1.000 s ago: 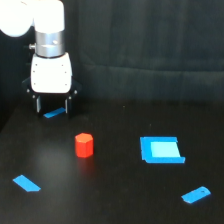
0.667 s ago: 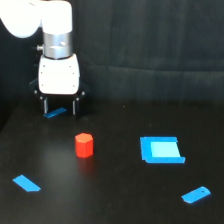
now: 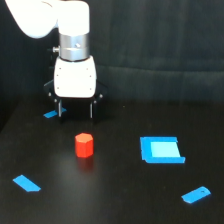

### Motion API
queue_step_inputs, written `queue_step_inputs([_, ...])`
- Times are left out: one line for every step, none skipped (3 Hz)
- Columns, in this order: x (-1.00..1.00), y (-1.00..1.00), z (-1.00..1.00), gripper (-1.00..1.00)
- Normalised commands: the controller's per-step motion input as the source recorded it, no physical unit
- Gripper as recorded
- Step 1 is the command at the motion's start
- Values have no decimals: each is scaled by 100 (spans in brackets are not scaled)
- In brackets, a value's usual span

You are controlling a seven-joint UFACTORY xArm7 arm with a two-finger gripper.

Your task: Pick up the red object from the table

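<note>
The red object [image 3: 84,145] is a small red-orange hexagonal block standing upright on the black table [image 3: 115,200], left of centre. My gripper [image 3: 75,112] hangs behind and above it, on a white arm. Its two dark fingers [image 3: 61,109] point down with a wide gap between them, open and holding nothing. The block lies nearer the camera than the fingertips, apart from them.
A small blue piece [image 3: 50,114] lies just to the exterior view's left of the gripper. A square blue piece [image 3: 161,149] sits right of the block. Flat blue strips lie at front left [image 3: 26,183] and front right [image 3: 195,194].
The arm has moved toward the exterior view's right, bringing the gripper almost directly behind the red block. The block and the blue pieces have stayed put.
</note>
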Motion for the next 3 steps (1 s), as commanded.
queue_step_inputs([53,-83,19,96])
queue_step_inputs([50,-88,13,100])
queue_step_inputs([52,-90,-19,99])
